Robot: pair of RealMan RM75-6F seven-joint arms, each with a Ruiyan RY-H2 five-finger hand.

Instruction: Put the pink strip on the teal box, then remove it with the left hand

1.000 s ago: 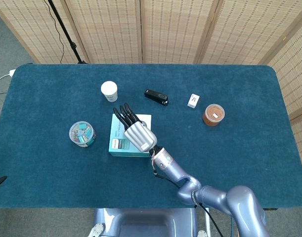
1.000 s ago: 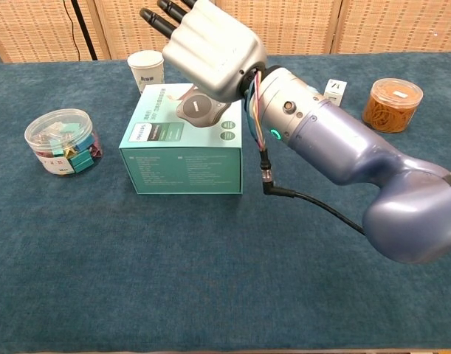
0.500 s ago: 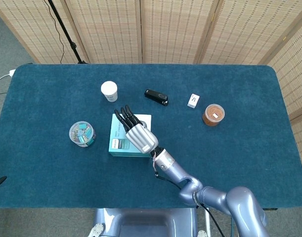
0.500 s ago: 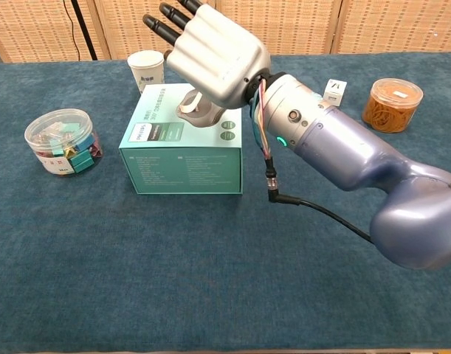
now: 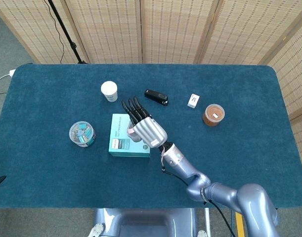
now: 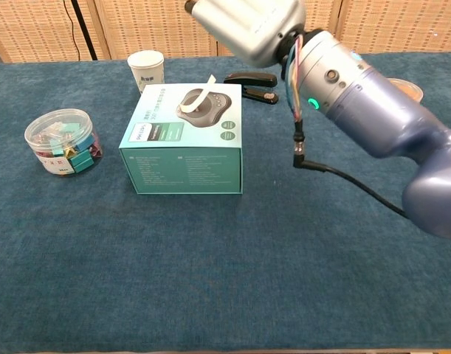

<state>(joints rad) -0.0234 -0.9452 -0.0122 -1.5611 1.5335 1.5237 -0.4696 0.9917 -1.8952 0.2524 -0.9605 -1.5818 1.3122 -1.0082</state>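
The teal box [image 5: 122, 143] [image 6: 184, 158] stands left of the table's middle. A pale pink strip [image 6: 194, 99] [image 5: 130, 132] lies curled on its top, one end sticking up toward the back right. My right hand [image 5: 147, 129] [image 6: 247, 26] hovers above the box's back right corner, fingers stretched out and apart, holding nothing. In the chest view it is clear of the strip and partly cut off by the top edge. A fingertip of my left hand shows at the left edge of the head view.
A paper cup [image 5: 109, 91] [image 6: 147, 70] and a black stapler [image 5: 156, 97] [image 6: 252, 77] sit behind the box. A clear jar of clips [image 5: 82, 134] [image 6: 63, 141] is to its left. A small white box [image 5: 193, 100] and a jar of rubber bands [image 5: 213, 114] are at the right.
My right hand has lifted off the box top and moved up and to the right. The strip it covered now lies uncovered on the box.
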